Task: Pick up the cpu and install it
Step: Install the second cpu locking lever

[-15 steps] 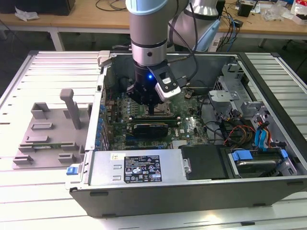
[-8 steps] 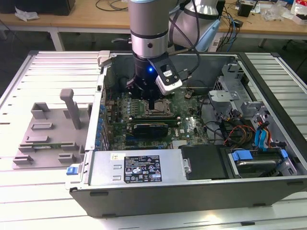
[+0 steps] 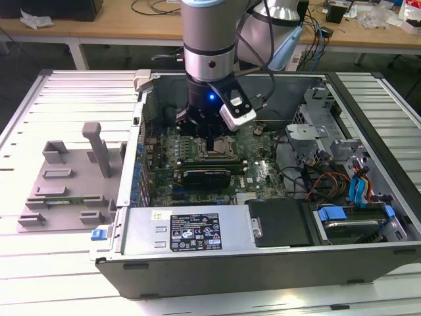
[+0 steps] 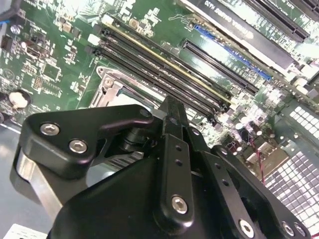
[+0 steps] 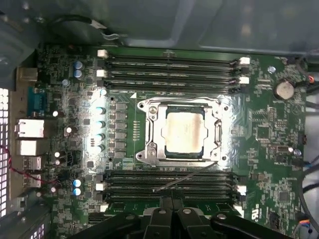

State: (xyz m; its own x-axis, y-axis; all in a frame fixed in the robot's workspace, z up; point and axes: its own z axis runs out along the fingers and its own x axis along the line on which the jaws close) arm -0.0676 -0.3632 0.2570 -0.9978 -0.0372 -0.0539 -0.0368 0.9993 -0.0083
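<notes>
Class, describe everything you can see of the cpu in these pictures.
The cpu is a small, flat square chip with a pale silvery metal top. In the first wrist view it lies flat inside the metal socket frame on the green motherboard, between rows of black memory slots. The frame surrounds its edges; nothing rests on top. The gripper sits apart from it, not touching.
</notes>
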